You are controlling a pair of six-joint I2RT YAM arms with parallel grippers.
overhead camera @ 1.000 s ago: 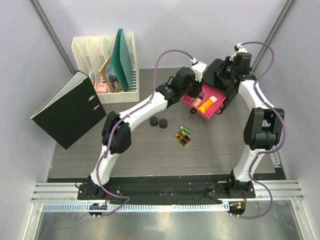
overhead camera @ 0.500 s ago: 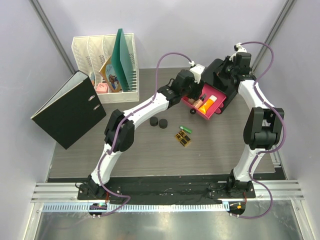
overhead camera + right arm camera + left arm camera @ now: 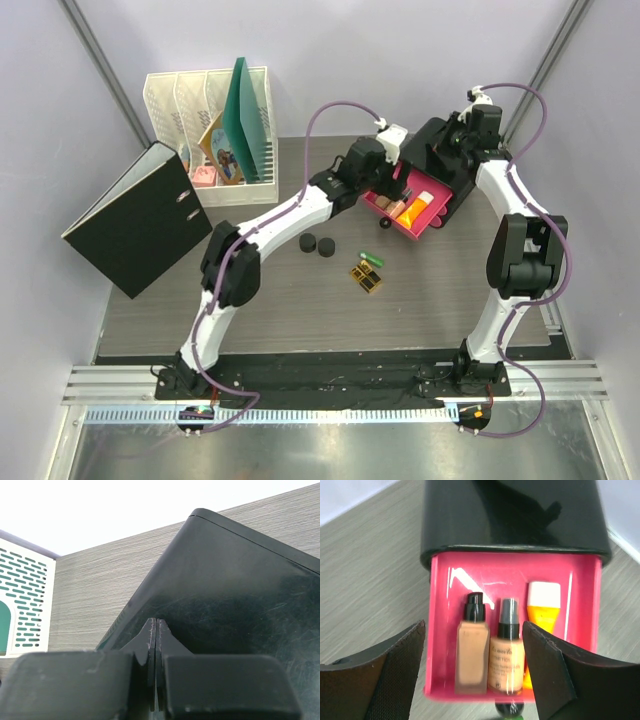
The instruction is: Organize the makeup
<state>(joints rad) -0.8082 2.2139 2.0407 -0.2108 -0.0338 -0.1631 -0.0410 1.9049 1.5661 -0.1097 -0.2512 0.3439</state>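
Left gripper: wide open, empty, above the pink drawer
Right gripper: fingers pressed together, holding nothing, at the black box
Makeup: bottles, orange tube lay in drawer, far right corner; jars mid-counter

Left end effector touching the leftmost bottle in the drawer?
Apart. Left wrist view: left end effector open, fingers clear of the leftmost bottle, pink drawer between.

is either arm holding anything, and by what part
Nothing is held. The left gripper is open and empty over the pink drawer; the right gripper is shut on nothing, at the black box.
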